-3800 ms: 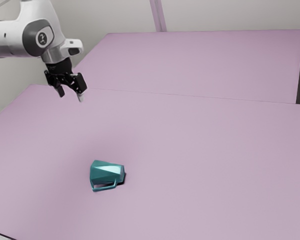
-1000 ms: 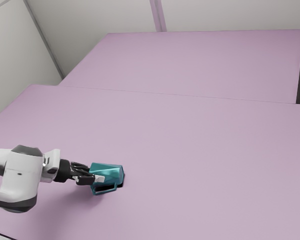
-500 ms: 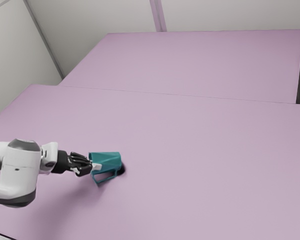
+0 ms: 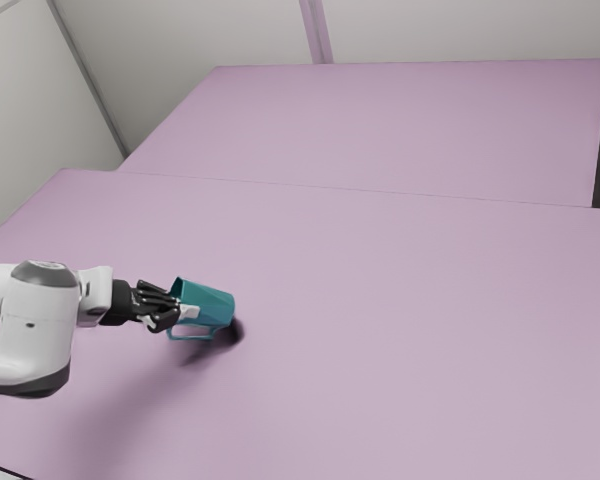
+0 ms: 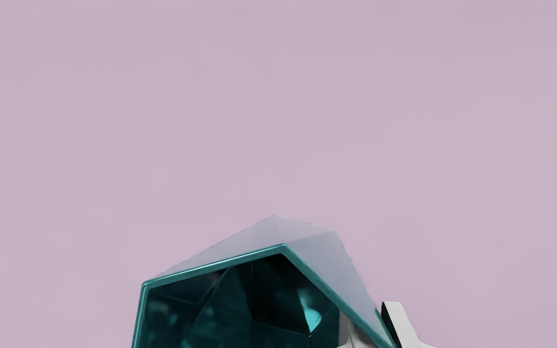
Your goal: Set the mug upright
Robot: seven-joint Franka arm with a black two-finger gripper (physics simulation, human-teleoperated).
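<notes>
1. Ext. view: my white and dark-grey Franka arm comes in from the ext. view's left, hand reaching out toward its right, black fingers w/ pale tips at the mouth end of the mug.
2. Fingers: closed on the mug's wall nr. the rim. Wrist view has one tip inside the mouth and the other outside, w/ the wall pinched btwn them, so they're apart by abt. the wall's thickness, no more.
3. Teal faceted mug w/ an angular handle: held up off the pink-lilac surface, in the ext. view's lower left part. Dark shadow on the surface by its base end.
4. Mug's pos.: tilted, not upright. Mouth end is at my fingers and is the higher end; base end slopes down toward the ext. view's right.
5. Handle is on the mug's underside, i.e. facing the surface.
6. Wrist view: I'm looking into the mouth past the angular teal rim. Interior's dark teal, w/ a bright glint nr. the inner finger. Outer faces look pale grey from here.
7. Back of ext. view: pale grey wall.
</notes>
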